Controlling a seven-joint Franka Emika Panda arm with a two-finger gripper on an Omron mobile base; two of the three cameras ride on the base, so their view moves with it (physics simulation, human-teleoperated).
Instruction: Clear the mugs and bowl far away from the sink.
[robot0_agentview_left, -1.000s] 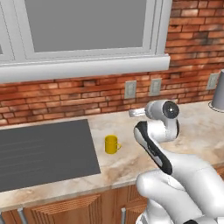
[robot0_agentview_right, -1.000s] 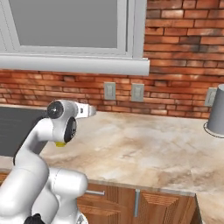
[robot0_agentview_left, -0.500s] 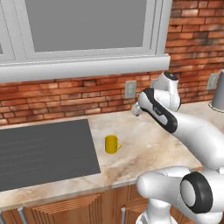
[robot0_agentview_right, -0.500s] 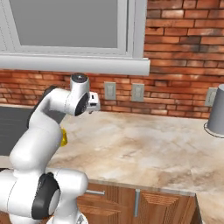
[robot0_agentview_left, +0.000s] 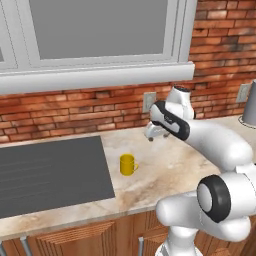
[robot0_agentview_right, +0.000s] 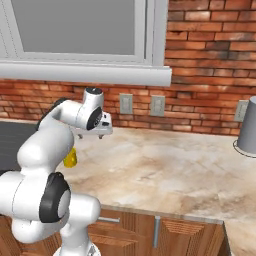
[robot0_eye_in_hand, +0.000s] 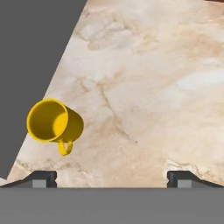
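**Gripper wide above the counter, mug not yet reached**

In the left base view, the yellow mug (robot0_agentview_left: 128, 164) stood upright on the marble counter (robot0_agentview_left: 170, 165) at frame centre, just beside the right edge of the dark ribbed surround (robot0_agentview_left: 50, 175). The gripper (robot0_agentview_left: 152, 132) hung up and to the right of it, clear of the counter, in front of the brick wall; its spread could not be read here.

In the right base view, the arm hid part of the mug (robot0_agentview_right: 70, 158), leaving most of its body in view at centre left. Both base views showed a grey canister (robot0_agentview_right: 248, 132) at the far right edge, well apart from the work.

In the hand view, the fingertips (robot0_eye_in_hand: 41, 178) sat far apart at the bottom corners, empty, and the mug (robot0_eye_in_hand: 54, 122) lay at centre left, its mouth and handle visible.

The mug was off the gripper's centre line, so I judged that a straight descent would miss it or clip the rim and tip it. The handle could also foul a finger.
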